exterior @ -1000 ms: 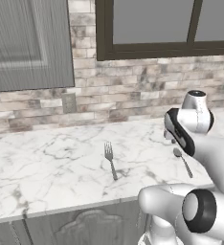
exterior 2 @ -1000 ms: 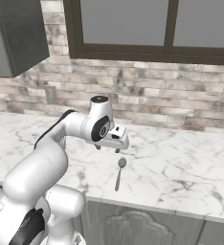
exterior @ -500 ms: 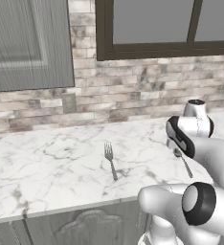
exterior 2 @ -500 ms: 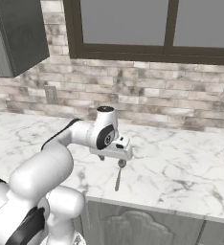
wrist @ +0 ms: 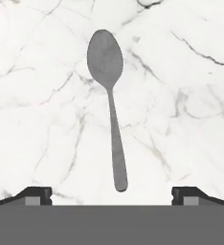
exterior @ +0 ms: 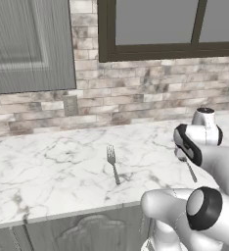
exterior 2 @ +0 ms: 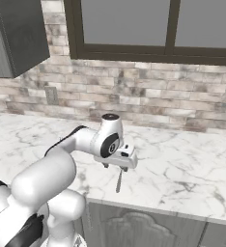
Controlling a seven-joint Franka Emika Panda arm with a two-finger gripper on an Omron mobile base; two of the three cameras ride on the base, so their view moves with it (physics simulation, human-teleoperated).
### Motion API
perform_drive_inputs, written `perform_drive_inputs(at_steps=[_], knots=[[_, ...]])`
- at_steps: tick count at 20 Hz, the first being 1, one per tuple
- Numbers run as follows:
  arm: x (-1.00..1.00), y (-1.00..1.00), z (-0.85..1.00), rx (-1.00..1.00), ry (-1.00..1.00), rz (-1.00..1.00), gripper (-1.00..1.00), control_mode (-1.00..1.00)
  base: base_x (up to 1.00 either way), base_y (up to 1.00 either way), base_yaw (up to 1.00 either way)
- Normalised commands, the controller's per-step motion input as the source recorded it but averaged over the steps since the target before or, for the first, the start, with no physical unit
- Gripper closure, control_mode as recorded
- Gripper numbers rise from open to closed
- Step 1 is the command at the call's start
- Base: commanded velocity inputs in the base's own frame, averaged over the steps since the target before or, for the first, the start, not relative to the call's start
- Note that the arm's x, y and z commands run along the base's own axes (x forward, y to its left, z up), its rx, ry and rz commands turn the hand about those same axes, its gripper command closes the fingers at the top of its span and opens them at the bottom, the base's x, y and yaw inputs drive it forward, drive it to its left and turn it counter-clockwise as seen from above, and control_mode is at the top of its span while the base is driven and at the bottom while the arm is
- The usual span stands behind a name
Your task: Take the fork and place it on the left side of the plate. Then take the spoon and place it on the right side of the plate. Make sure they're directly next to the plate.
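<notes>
The spoon (wrist: 110, 103) lies flat on the white marble counter (exterior: 53, 171), bowl at 12 o'clock and handle end at 6 in the hand view, centred between the spread-apart, empty fingers of the gripper (wrist: 111, 194) poised directly above it. The fork (exterior: 112, 163) lies well apart, toward 9 o'clock.

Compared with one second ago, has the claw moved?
Yes. The claw has come down toward the marble counter, away from the window frame, over the spoon.
</notes>
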Motion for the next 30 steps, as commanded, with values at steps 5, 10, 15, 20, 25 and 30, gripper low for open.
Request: perform_drive_inputs(at_steps=[5,10,15,20,25,30], knots=[[0.00,-0.24,-0.25,0.02,0.00,0.01,-1.00,-1.00,0.00,0.00,0.00],[0.00,-0.08,-0.35,0.00,0.03,0.01,-1.00,-1.00,0.00,0.00,0.00],[0.09,0.00,-0.42,0.00,0.07,0.01,-1.00,-1.00,0.00,0.00,0.00],[0.13,0.00,-0.33,0.00,0.06,0.01,-1.00,-1.00,0.00,0.00,0.00],[0.13,0.00,-0.19,0.00,0.02,0.01,-1.00,-1.00,0.00,0.00,0.00],[0.15,0.00,-0.12,0.00,0.00,0.03,-1.00,-1.00,0.00,0.00,0.00]])
